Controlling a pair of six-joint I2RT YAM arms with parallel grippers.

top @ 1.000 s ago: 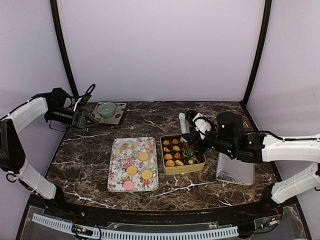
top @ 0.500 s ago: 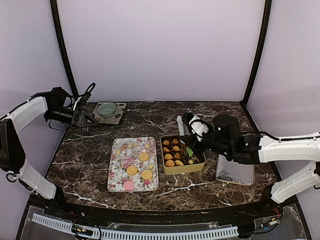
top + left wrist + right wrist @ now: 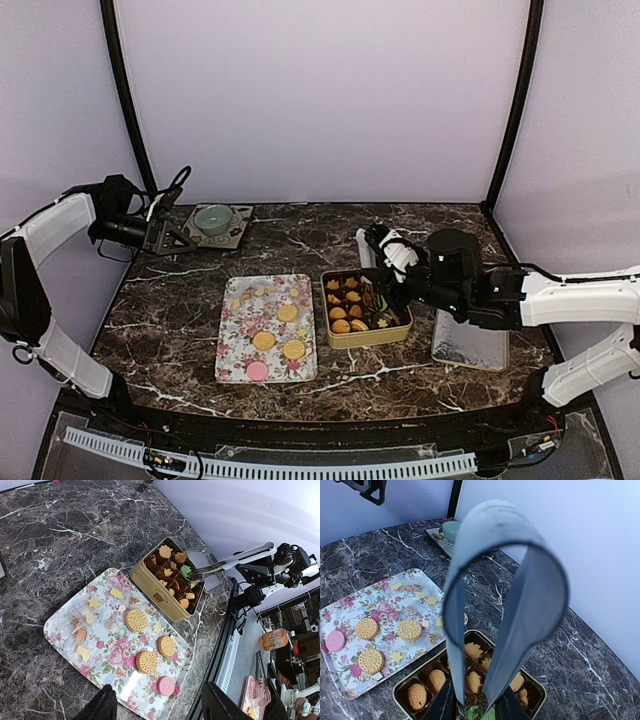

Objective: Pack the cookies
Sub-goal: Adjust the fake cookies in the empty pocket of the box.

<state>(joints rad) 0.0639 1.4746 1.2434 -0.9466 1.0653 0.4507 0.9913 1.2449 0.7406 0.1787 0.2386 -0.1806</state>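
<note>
cookies [image 3: 265, 340] scattered on the flowered tray [image 3: 240, 300] mid table [image 3: 170, 310], more in the gold tin [image 3: 365, 340] just right of it, right hand [image 3: 402, 265] clamped on metal tongs [image 3: 227, 564], tips at a green cookie [image 3: 186, 571] in the tin, left hand [image 3: 168, 237] open, empty, back left

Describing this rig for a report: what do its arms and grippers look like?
The left arm and right arm share white rounded links with black joints. The left gripper is black, a thin black cable looping by it. The right gripper is black with white patches.
</note>
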